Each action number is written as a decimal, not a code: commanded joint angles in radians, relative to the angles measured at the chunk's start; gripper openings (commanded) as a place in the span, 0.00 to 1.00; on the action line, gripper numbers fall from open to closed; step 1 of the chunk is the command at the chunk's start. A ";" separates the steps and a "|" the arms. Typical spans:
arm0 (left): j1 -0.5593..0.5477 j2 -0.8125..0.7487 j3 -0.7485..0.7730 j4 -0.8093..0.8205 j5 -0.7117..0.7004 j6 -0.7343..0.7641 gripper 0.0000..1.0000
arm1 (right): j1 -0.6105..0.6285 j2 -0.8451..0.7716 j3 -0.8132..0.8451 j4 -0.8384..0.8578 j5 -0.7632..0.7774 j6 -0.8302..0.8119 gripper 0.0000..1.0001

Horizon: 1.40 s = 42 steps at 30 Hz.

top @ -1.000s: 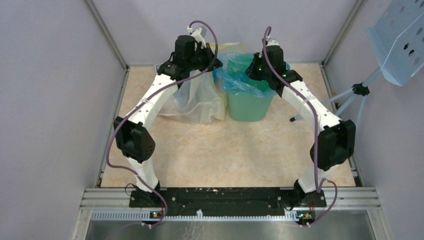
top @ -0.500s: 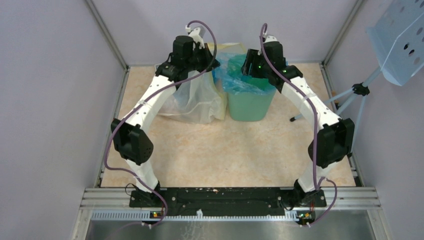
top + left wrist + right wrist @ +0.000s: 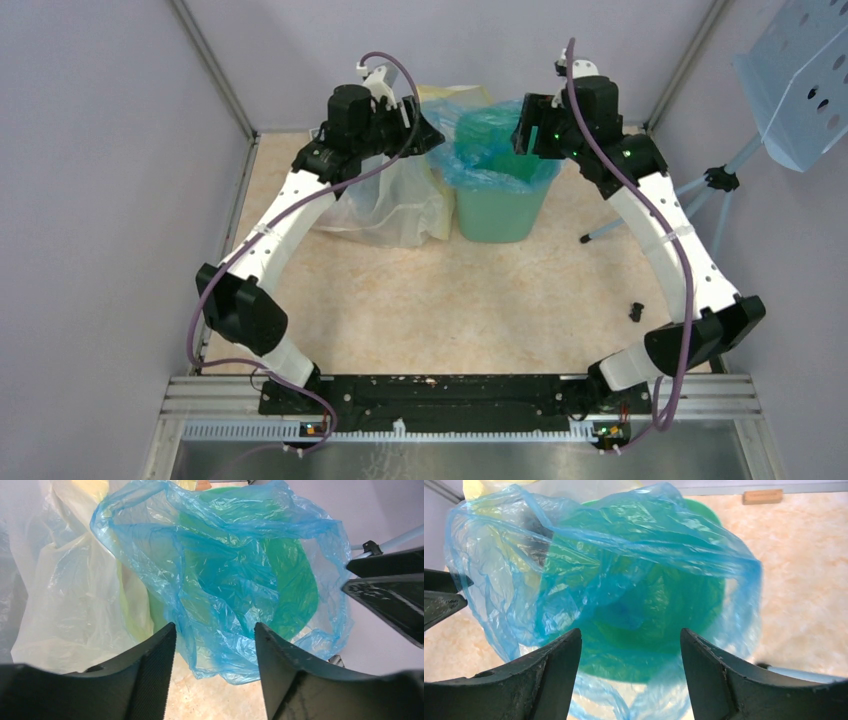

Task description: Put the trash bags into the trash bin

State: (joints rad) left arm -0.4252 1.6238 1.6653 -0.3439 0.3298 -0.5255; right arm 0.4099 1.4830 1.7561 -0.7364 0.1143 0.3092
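Observation:
The blue trash bag (image 3: pixel 488 140) lines the mint-green trash bin (image 3: pixel 495 215) at the back centre, its crinkled rim puffed up above and over the bin's edge. My left gripper (image 3: pixel 428 135) hovers just left of the bin, open, with the bag (image 3: pixel 220 580) beyond its tips (image 3: pixel 215 627) and nothing held. My right gripper (image 3: pixel 518 130) hovers at the bin's right rim, open (image 3: pixel 630 632) and empty, looking down into the bag (image 3: pixel 574 555) and the bin's green inside (image 3: pixel 664 610).
A larger clear-yellowish sack (image 3: pixel 395 200) leans against the bin's left side. A tripod leg (image 3: pixel 640 215) and a small black object (image 3: pixel 636 311) are on the floor at the right. A wooden block (image 3: pixel 763 496) lies by the back wall.
Both grippers went from shut to open, the right first, then the left, and let go of the bag's rim. Both wrists pulled outward from the bin; the right elbow dropped low.

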 commanded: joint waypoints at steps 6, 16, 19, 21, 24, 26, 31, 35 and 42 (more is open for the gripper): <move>0.004 0.029 0.005 0.032 -0.042 -0.020 0.71 | 0.005 -0.100 -0.012 -0.146 0.212 -0.021 0.70; 0.011 0.064 -0.027 0.132 -0.015 -0.089 0.34 | -0.008 -0.227 -0.224 -0.037 0.173 0.080 0.53; 0.011 0.053 -0.053 0.157 -0.027 -0.094 0.16 | -0.042 -0.270 -0.289 0.005 0.089 0.109 0.44; 0.011 0.039 -0.076 0.168 -0.032 -0.097 0.01 | -0.062 -0.293 -0.319 0.028 0.047 0.130 0.33; 0.013 0.010 -0.126 0.197 -0.023 -0.105 0.00 | -0.084 -0.324 -0.344 0.048 0.018 0.149 0.15; 0.013 -0.014 -0.174 0.223 -0.019 -0.112 0.00 | -0.096 -0.343 -0.357 0.055 0.013 0.154 0.00; 0.013 -0.069 -0.272 0.293 0.010 -0.139 0.00 | -0.148 -0.347 -0.404 0.057 -0.012 0.154 0.00; 0.013 -0.076 -0.280 0.335 0.017 -0.147 0.00 | -0.194 -0.344 -0.416 0.092 -0.041 0.149 0.00; 0.013 0.042 -0.105 0.402 0.056 -0.190 0.00 | -0.275 -0.264 -0.296 0.096 -0.080 0.138 0.00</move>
State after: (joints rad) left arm -0.4183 1.6165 1.4437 -0.0784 0.3519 -0.6804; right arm 0.1837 1.1835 1.3697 -0.6941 0.0719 0.4488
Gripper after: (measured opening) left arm 0.004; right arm 0.004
